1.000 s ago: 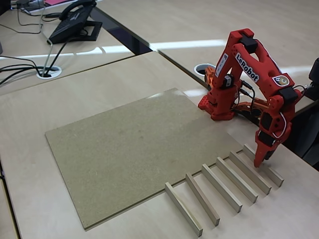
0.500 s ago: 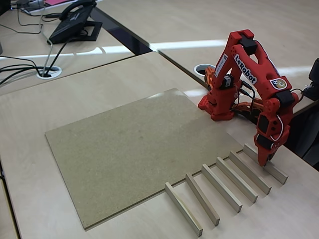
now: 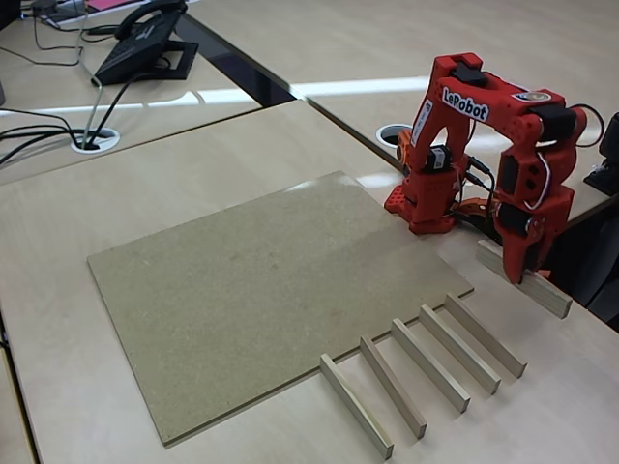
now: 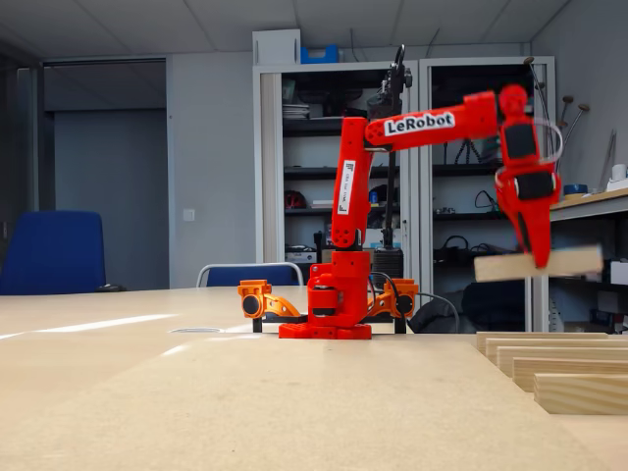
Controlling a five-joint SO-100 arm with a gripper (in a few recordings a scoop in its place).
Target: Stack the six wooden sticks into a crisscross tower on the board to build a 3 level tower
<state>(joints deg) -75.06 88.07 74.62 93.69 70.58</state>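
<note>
Sticks: your gripper (image 3: 523, 274) has clamped one stick (image 3: 527, 282) and holds it aloft at the board's (image 3: 251, 290) three o'clock; five sticks (image 3: 426, 372) lie off-board at five o'clock. No tower level is built yet.

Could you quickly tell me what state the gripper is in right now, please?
Gripper: shut on a wooden stick, held in the air above the five sticks still lying on the table beside the board.
</note>
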